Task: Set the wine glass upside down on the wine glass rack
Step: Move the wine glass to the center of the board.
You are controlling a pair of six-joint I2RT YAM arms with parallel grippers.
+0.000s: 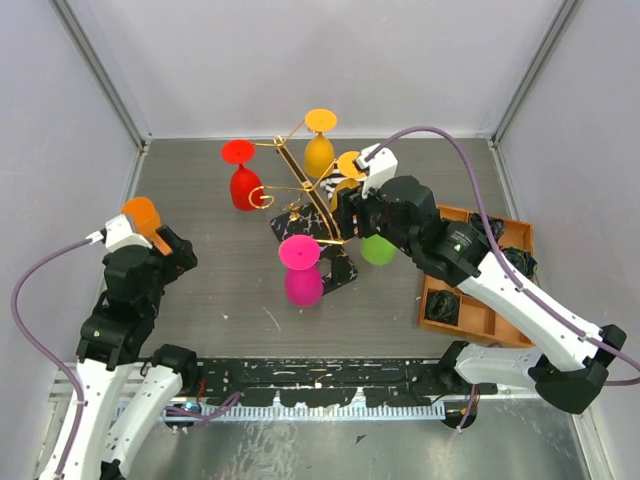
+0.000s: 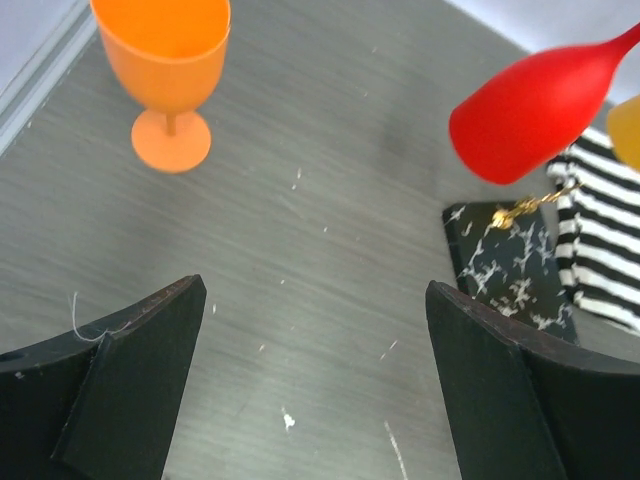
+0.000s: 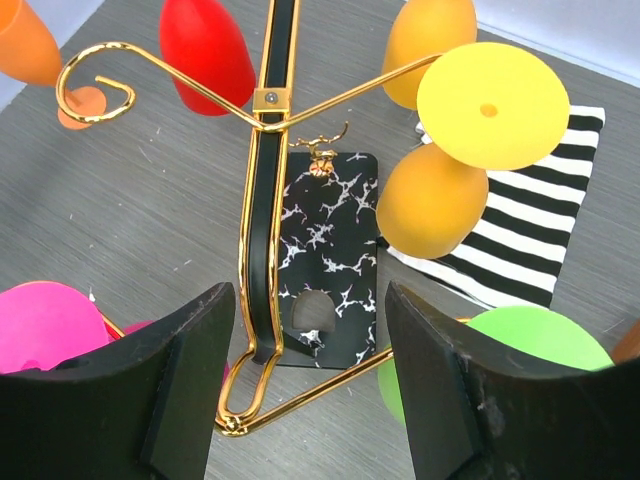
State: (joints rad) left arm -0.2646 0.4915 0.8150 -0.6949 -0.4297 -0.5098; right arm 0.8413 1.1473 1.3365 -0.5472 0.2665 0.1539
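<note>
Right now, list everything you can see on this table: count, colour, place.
rack: 1, gold, black marbled base, centre
red glass: 1, red, hung on rack
yellow glasses: 2, yellow, hung on rack
pink glass: 1, pink, hung on rack
green glass: 1, green, hung on rack
orange glass: 1, orange, upright, left of rack
cloth: 1, black-and-white striped, beside rack base
tray: 1, brown, right side
left gripper: 1, black, open, empty
right gripper: 1, black, open, by rack

the right tool (image 3: 310,310) stands with its black fingers (image 3: 180,390) apart. past the gap rises the wine glass rack (image 3: 262,150) on its black veined base (image 3: 335,235). a yellow wine glass (image 3: 435,200) hangs upside down from one arm, above a striped cloth (image 3: 530,235).
</note>
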